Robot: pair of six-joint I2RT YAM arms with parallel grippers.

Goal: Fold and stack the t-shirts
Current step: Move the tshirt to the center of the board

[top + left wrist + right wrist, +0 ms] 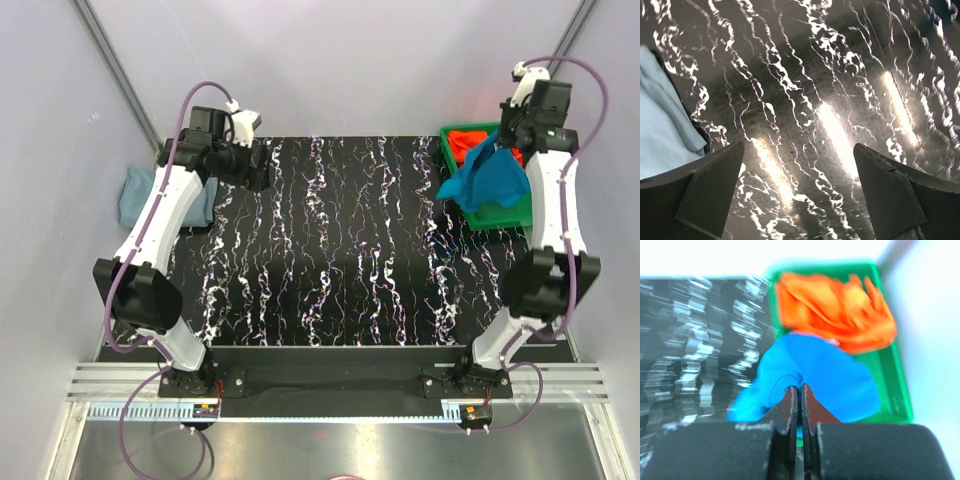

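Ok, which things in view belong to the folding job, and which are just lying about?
Job:
teal-blue t-shirt, pinched in the right tool
orange-red t-shirt
pale grey-blue t-shirt

Just there:
green tray
black marbled mat

— What do the arms look like?
— The left arm (165,215) and right arm (548,200) both have white link shells with chunky black joint housings.
— Any cables?
— A purple cable (184,107) loops along each arm, down to a black base plate (228,380) dotted with screws.
— And the jaws?
— Dark, matte wedges with slightly scuffed edges.
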